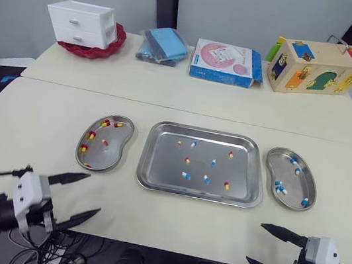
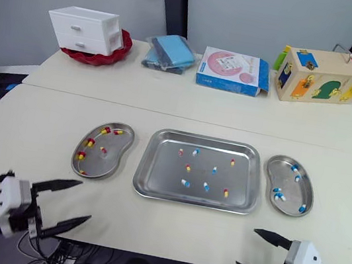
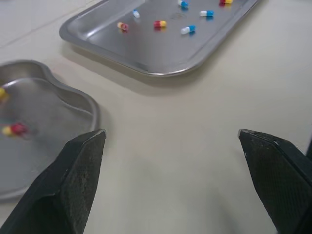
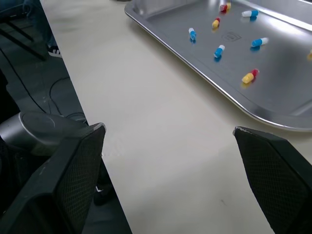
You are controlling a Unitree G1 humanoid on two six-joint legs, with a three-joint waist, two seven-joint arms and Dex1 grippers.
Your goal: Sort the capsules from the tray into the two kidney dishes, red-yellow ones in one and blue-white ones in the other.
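Capsules (image 1: 185, 175) in tray (image 1: 193, 194) well beyond left gripper (image 1: 93, 194) and right gripper (image 1: 255, 242); both spread wide, empty.

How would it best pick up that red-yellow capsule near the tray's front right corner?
Probably pinch the capsule across its narrow middle, coming straight down from above with the right gripper: it lies flat on the tray floor, clear of the others, and the raised rim blocks a sideways approach.

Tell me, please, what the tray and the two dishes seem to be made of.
Tray: probably stainless steel with a brushed finish; it has a grey sheen, soft reflections and a rolled rim. Left dish and right dish: likely the same metal, with the same silvery shine and raised rims.
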